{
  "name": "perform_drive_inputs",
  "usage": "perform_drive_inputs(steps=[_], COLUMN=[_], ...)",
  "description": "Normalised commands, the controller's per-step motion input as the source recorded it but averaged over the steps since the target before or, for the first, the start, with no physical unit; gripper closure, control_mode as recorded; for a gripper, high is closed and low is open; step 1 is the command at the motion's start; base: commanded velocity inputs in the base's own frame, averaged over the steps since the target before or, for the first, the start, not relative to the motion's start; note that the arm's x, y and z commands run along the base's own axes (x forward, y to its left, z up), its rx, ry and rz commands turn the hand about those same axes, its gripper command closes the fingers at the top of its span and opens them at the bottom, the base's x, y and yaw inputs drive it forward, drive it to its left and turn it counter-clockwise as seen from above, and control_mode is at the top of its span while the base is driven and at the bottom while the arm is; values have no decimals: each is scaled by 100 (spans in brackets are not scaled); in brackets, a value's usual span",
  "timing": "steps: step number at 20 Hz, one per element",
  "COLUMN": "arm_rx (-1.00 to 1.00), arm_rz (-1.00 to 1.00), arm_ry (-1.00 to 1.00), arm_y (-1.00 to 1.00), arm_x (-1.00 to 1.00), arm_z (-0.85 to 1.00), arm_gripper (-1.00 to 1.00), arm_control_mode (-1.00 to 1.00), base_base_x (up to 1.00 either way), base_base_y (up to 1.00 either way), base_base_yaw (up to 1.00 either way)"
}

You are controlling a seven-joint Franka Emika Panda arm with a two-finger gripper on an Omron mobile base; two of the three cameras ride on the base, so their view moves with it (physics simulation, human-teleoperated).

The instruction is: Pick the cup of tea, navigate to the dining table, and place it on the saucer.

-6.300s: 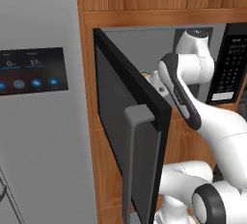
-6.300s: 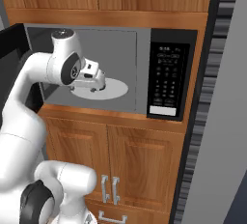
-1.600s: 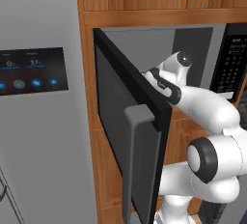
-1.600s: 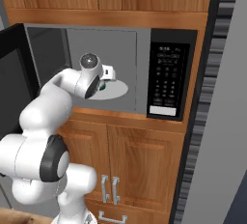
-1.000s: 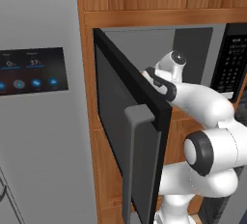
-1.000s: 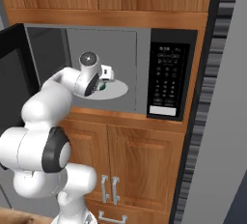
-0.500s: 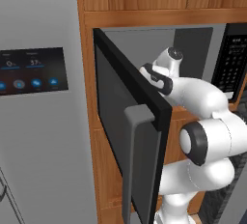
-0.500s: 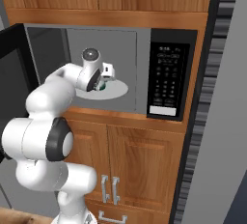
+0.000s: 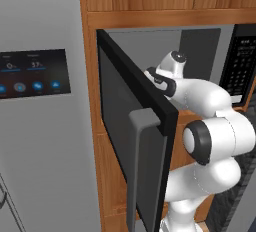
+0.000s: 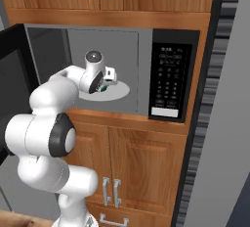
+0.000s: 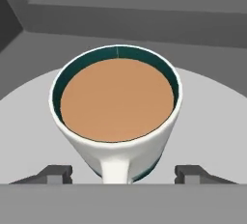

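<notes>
The cup of tea, a white mug with a teal inner rim and light brown liquid, stands on the grey turntable inside the microwave, its handle turned toward my hand. My gripper is open; its fingertips sit low on either side of the mug's base, clear of it. In the right base view the gripper reaches into the cavity over the turntable, with a bit of the cup showing under it. The dining table and saucer are out of view.
The microwave door stands open to the left, close beside my arm. The control panel is on the cavity's right. Wooden cabinets lie above and below. A grey fridge with a screen stands to the left.
My arm has pushed the hand a little further into the microwave toward the cup, and the elbow has risen. The cup and the door have not moved.
</notes>
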Motion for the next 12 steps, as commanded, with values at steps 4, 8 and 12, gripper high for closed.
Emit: perform_drive_inputs(steps=[4, 8, 12], arm_rx=[0, 0, 0], arm_rz=[0, 0, 0], arm_ry=[3, 5, 9], arm_y=[0, 0, 1], arm_x=[0, 0, 0], arm_z=[-6, -3, 0], arm_gripper=[100, 100, 100], arm_control_mode=[-100, -100, -100], base_base_x=[0, 0, 0], base_base_y=[0, 0, 0], base_base_yaw=[0, 0, 0])
